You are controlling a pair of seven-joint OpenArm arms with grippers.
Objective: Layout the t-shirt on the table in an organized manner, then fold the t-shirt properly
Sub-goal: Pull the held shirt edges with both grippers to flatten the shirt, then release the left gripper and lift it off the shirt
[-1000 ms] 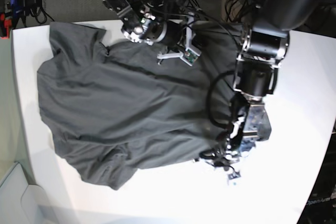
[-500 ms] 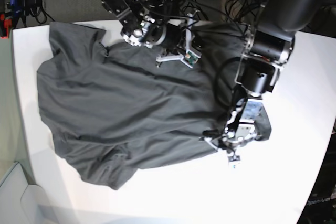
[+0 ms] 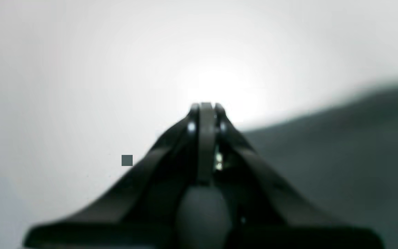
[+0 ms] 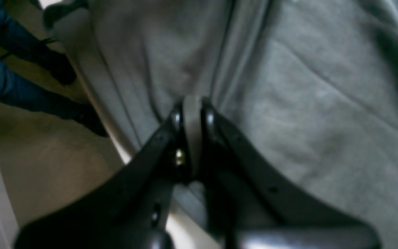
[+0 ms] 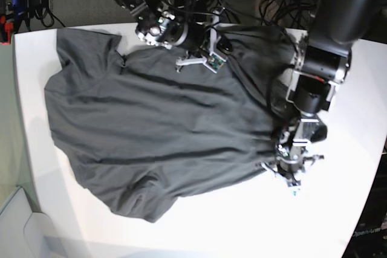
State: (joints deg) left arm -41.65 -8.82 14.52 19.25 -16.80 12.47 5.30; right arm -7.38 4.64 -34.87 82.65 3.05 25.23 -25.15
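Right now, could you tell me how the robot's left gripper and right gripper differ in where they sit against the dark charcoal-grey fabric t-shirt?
The left gripper sits at the dark charcoal-grey fabric t-shirt's edge out on the large white smooth-topped table; the right gripper sits at the table's far edge. Behind the left gripper's tips is mostly bare table; behind the right gripper's tips, wrinkled cloth fills the view. Both are shut, pinching the shirt's edge.

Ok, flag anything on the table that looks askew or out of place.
The t-shirt is not laid out square: it sits skewed on the table, wrinkled across the body, with its lower edge bunched and curled under near the front. Its far edge hangs over the table edge in the right wrist view. Nothing looks spilled or damaged.
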